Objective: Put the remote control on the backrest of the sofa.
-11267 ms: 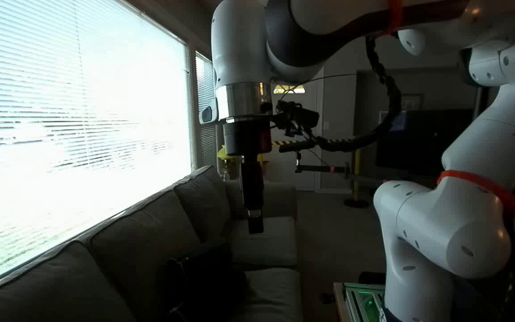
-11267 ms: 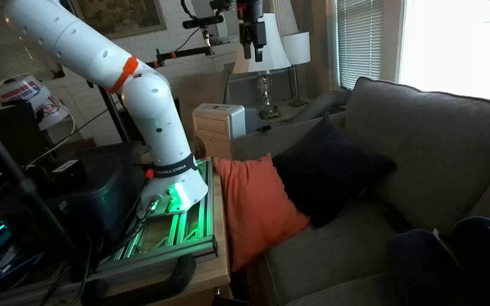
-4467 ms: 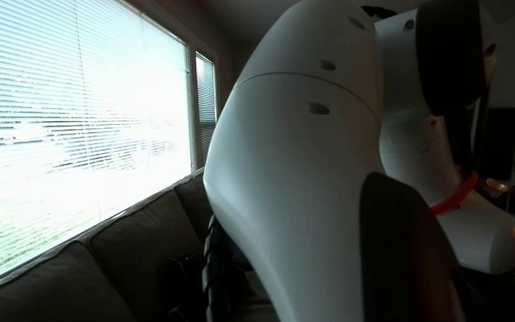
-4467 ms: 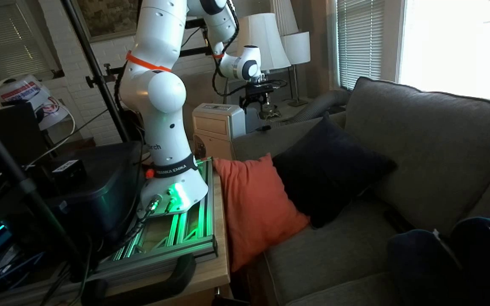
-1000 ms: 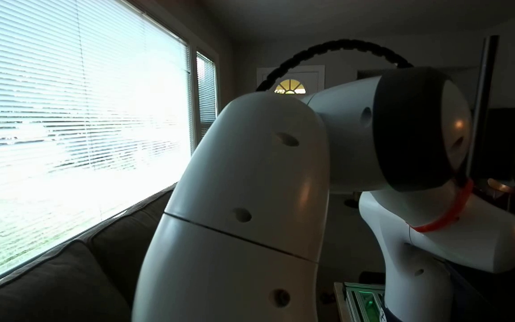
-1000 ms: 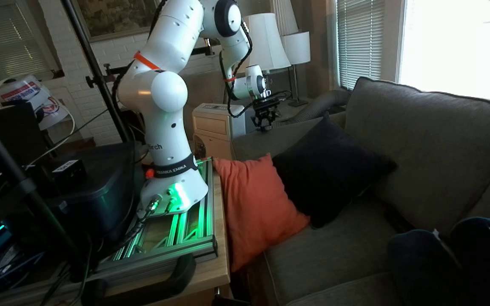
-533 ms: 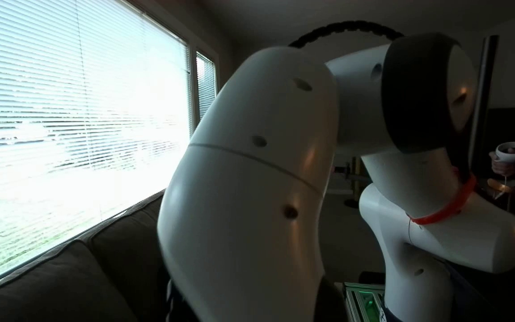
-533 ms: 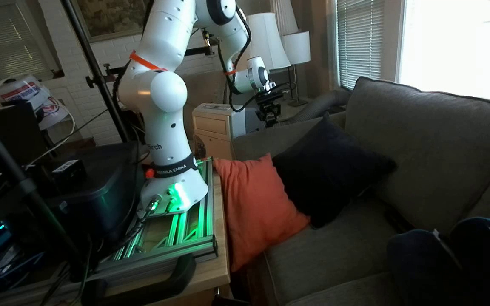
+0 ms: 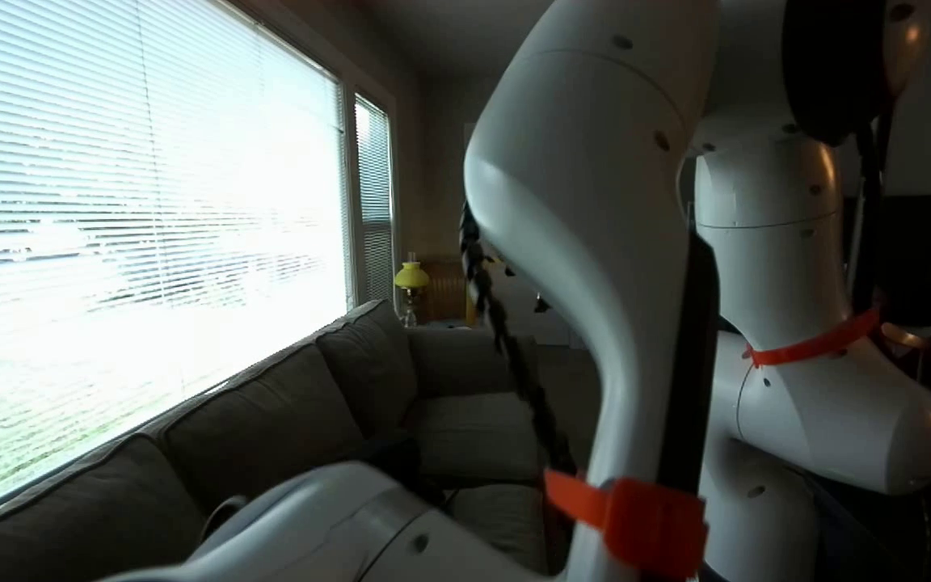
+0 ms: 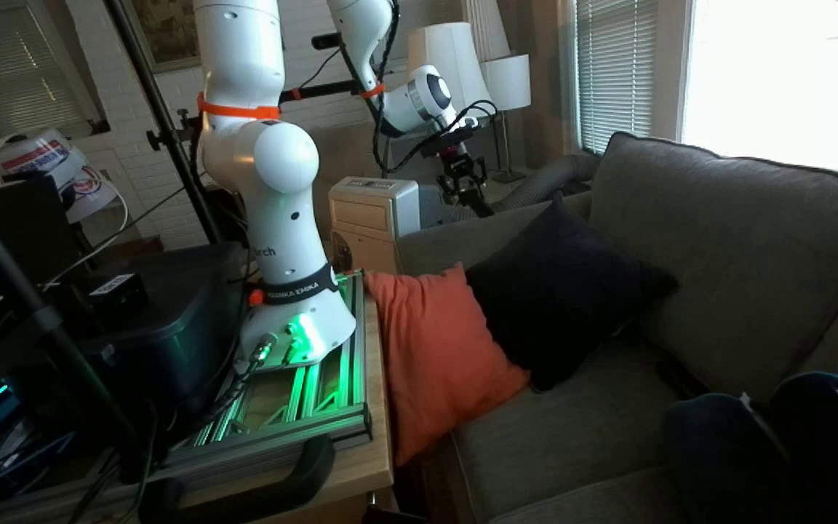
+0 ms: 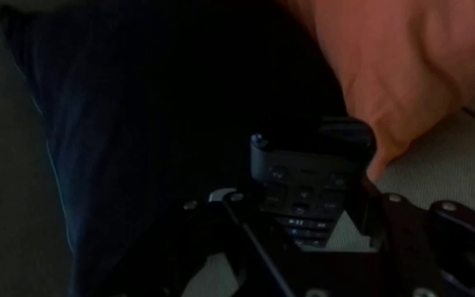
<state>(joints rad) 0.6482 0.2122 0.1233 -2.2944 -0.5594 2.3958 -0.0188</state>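
In the wrist view the remote control (image 11: 303, 177), a dark bar with rows of buttons, stands lengthwise between the fingers of my gripper (image 11: 309, 194), which is shut on it. Its far end sticks out past the fingertips. An exterior view shows the gripper (image 10: 466, 178) tilted, with the dark remote control (image 10: 479, 204) slanting down from it near the sofa's arm. The grey-olive sofa (image 10: 572, 444) has its upright backrest (image 10: 739, 218) to the right, apart from the gripper. The backrest (image 9: 263, 404) runs along the window in an exterior view, where my gripper is out of view.
A dark cushion (image 10: 572, 291) and an orange cushion (image 10: 448, 356) lean at the sofa's end, beside the robot's table (image 10: 372, 458). Dark navy items (image 10: 724, 451) lie on the seat. Lamps (image 10: 455, 69) stand behind the gripper. A window (image 9: 150, 202) borders the backrest.
Over the last second the forearm has risen and the wrist has swung up and tilted, so the remote control now shows below the gripper. More of the sofa's far end is uncovered in an exterior view.
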